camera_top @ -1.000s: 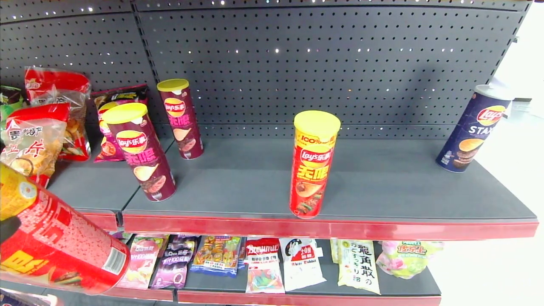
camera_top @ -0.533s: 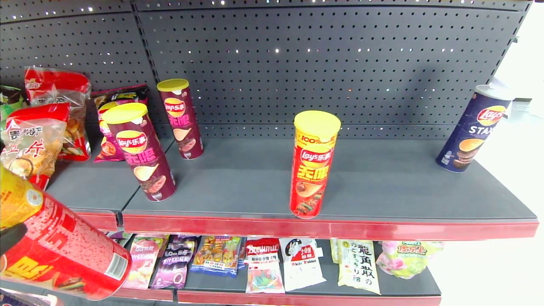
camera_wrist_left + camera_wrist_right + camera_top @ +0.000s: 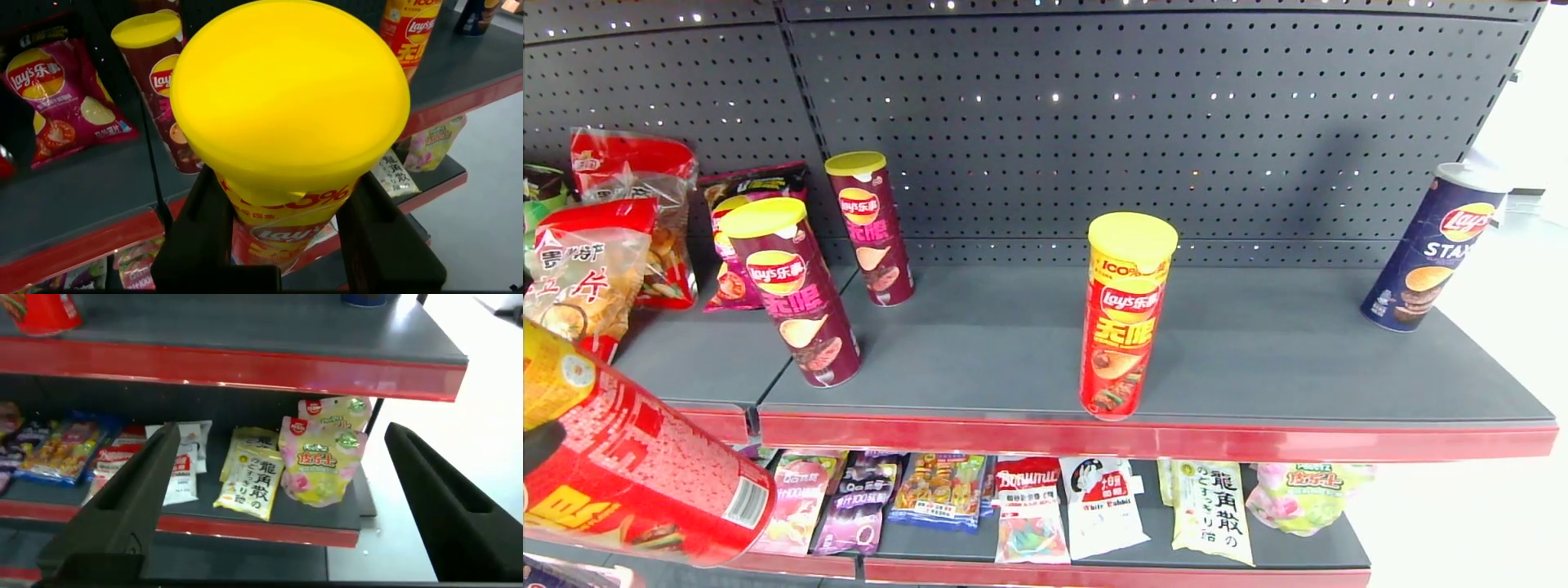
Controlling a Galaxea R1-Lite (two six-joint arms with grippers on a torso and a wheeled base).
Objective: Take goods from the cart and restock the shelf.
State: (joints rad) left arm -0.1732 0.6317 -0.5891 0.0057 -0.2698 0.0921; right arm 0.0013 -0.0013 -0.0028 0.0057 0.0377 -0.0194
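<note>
My left gripper (image 3: 290, 241) is shut on a red chip can with a yellow lid (image 3: 290, 106), its black fingers (image 3: 204, 237) pressing both sides just under the lid. In the head view this held can (image 3: 637, 474) lies tilted at the lower left, in front of and below the grey shelf with the red front edge (image 3: 1160, 437). Another red can (image 3: 1125, 318) stands upright near the middle of the shelf's front. My right gripper (image 3: 286, 514) is open with nothing between its fingers, low in front of the shelf below.
Two maroon cans (image 3: 792, 294) (image 3: 870, 229) stand at the shelf's left, a navy can (image 3: 1433, 249) at the far right. Snack bags (image 3: 596, 261) crowd the left end. Bare shelf lies between the cans. Flat packets (image 3: 1029, 506) fill the lower shelf.
The held can dipped a little and came back up to about where it was. The goods on the shelf have not moved.
</note>
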